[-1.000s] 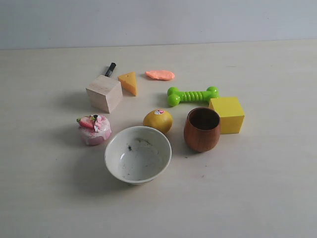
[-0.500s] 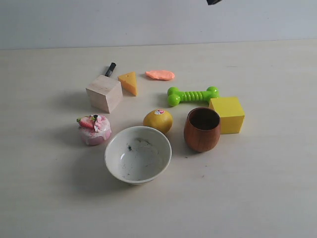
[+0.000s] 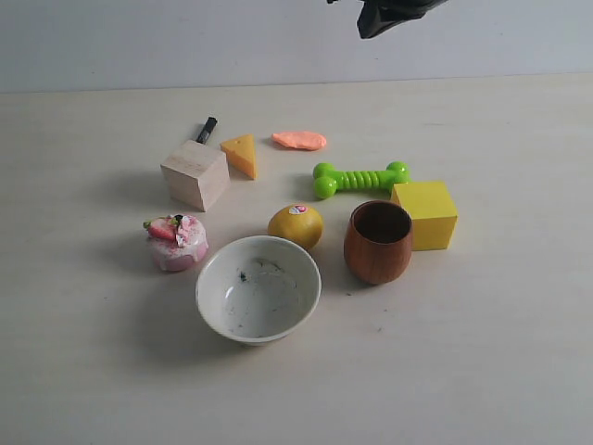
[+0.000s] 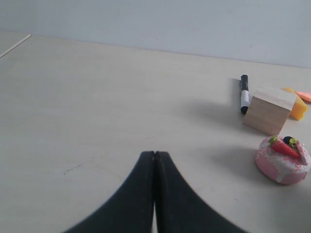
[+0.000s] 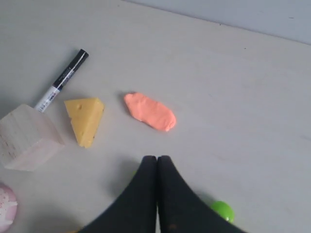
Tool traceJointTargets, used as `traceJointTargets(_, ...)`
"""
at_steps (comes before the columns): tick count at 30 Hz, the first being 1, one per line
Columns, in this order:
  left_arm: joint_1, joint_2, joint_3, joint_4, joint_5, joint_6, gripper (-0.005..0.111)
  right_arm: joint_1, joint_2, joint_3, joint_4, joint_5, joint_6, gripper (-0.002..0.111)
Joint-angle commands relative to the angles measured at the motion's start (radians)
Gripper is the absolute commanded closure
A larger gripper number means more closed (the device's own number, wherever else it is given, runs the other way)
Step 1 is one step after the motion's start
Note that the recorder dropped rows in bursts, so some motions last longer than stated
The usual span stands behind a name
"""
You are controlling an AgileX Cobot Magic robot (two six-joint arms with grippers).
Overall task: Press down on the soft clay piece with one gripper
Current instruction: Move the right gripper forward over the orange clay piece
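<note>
Lower into the exterior view than half a second ago: right gripper (image 3: 384,17), now a larger dark mass at the top edge, cut off there, above and well apart from everything on the table (image 3: 500,371). Jaw state unreadable from that angle; in the right wrist view (image 5: 156,160), both black fingers pressed together, nothing between them. Left gripper (image 4: 154,155) likewise pressed together over bare tabletop, clear of all objects.

Soft clay piece (image 3: 299,140) flat on the table at the far side of the cluster, touching nothing. Nearest neighbours: cheese wedge (image 3: 241,154) to the exterior view's left and green bone toy (image 3: 359,177) nearer the camera, both apart from it. Open tabletop behind it and off to the right, up to the wall line.

Marker (image 3: 207,129) partly hidden behind wooden cube (image 3: 195,174) in the exterior view, seen whole from the left wrist. Bone toy in the right wrist view reduced to one green knob (image 5: 222,211) beside the fingers. From the left wrist, clay only an orange sliver (image 4: 306,96) at the frame edge past the wedge.
</note>
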Motion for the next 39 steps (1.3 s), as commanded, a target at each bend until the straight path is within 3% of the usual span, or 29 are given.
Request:
traceJointTargets(1, 0.002, -0.006, 0.001, -0.006, -0.007, -0.001, 0.107, 0.0, -0.002, -0.008, 0.013, -0.059, -0.011, 0.108)
traceJointTargets(6, 0.002, -0.006, 0.001, -0.006, -0.007, -0.001, 0.107, 0.006, 0.112, -0.094, 0.051, 0.035, -0.022, 0.108)
traceJointTargets(15, 0.002, -0.006, 0.001, -0.006, -0.007, -0.001, 0.107, 0.059, 0.324, -0.205, -0.015, 0.007, -0.018, 0.108)
traceJointTargets(30, 0.002, -0.006, 0.001, -0.006, -0.007, -0.001, 0.107, 0.059, 0.345, -0.205, -0.039, -0.045, -0.104, 0.108)
traceJointTargets(33, 0.002, -0.006, 0.001, -0.006, -0.007, -0.001, 0.107, 0.038, 0.345, -0.205, -0.082, -0.05, -0.072, 0.108)
traceJointTargets(39, 0.002, -0.006, 0.001, -0.006, -0.007, -0.001, 0.107, -0.039, 0.345, -0.205, 0.033, -0.065, -0.101, 0.108)
